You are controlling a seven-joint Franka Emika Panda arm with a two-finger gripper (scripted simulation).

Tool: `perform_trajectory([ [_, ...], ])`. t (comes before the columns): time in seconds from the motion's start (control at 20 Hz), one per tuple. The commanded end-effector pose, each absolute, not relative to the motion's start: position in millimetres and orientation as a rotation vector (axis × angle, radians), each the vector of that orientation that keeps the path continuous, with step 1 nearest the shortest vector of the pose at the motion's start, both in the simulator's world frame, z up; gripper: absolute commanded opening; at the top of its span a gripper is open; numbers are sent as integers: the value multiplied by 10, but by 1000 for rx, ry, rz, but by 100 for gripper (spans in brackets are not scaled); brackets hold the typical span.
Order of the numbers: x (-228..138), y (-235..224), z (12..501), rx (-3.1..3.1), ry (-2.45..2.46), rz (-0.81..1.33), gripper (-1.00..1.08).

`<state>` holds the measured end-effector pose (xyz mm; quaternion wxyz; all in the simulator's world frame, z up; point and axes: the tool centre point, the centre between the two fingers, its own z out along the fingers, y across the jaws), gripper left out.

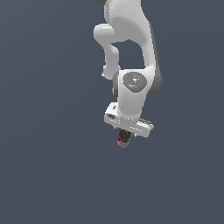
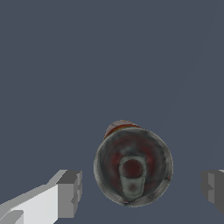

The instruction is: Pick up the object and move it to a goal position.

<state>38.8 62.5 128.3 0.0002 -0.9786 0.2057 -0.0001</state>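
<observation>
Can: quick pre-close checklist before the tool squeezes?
1. Can between the fingers: ok, one finger shows on each side in the wrist view.
2. Tool open wider than the can: ok, a gap shows on both sides.
3. Centring: not ok, the can sits closer to one finger than the other.
4. Can upright: ok, its dark top faces the wrist camera, with only a sliver of label showing.
5. Finger depth along the can's side: cannot tell; in the exterior view the arm hides most of it.
6. Goal position: cannot tell, no marker shows.
</observation>
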Motion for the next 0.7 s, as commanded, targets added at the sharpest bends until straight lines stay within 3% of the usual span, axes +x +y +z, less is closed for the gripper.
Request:
perform_trajectory([
  [0.0, 394, 638, 1276, -3070, 665, 0, 100],
  [0.65, 382, 640, 912, -3070, 667, 0, 100],
])
